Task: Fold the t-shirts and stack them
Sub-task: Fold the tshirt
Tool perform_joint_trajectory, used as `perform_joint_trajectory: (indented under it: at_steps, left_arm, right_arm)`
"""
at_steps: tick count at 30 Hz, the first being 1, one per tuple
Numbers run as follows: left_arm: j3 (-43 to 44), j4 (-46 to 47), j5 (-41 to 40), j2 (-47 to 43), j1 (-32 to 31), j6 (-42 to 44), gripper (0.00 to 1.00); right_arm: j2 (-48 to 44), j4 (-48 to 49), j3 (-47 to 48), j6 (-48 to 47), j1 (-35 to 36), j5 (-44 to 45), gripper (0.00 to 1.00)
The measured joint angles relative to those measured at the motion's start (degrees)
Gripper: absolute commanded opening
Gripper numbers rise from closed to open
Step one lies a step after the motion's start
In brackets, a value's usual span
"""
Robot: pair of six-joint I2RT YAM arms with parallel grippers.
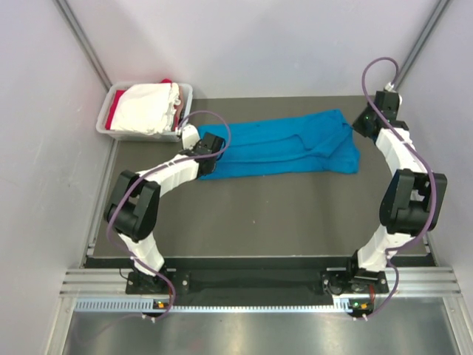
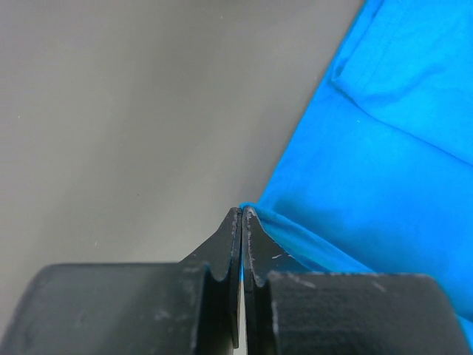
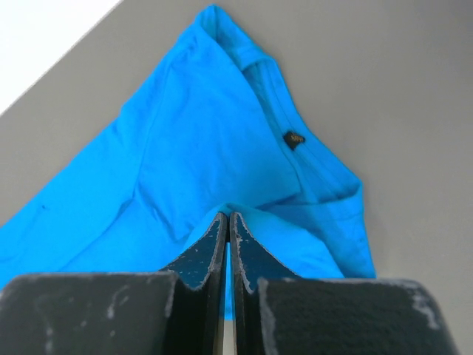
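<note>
A bright blue t-shirt lies crumpled lengthwise across the far half of the dark table. My left gripper is at the shirt's left end. In the left wrist view its jaws are shut on the shirt's edge, with blue cloth between the fingers. My right gripper is at the shirt's right end. In the right wrist view it is shut on a fold of the blue cloth, near a small dark mark. A white shirt and a red one lie in the tub.
The pale grey plastic tub stands at the back left corner of the table. White walls enclose the sides and back. The arm bases sit on a rail at the near edge.
</note>
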Motion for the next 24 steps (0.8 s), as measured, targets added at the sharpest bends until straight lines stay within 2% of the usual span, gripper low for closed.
perform_joint_trajectory:
  at_steps: [12, 24]
  left_arm:
    - [0.9, 2.3, 0.7, 1.5, 1.6, 1.6, 0.0]
    - [1.5, 3.3, 1.3, 3.2, 2.3, 2.4, 0.0]
  right_arm:
    - [4.7, 1.1, 3.8, 0.0, 0.4, -0.5, 0.0]
    - [10.9, 0.9, 11.7, -1.5, 2.1, -1.3, 0.0]
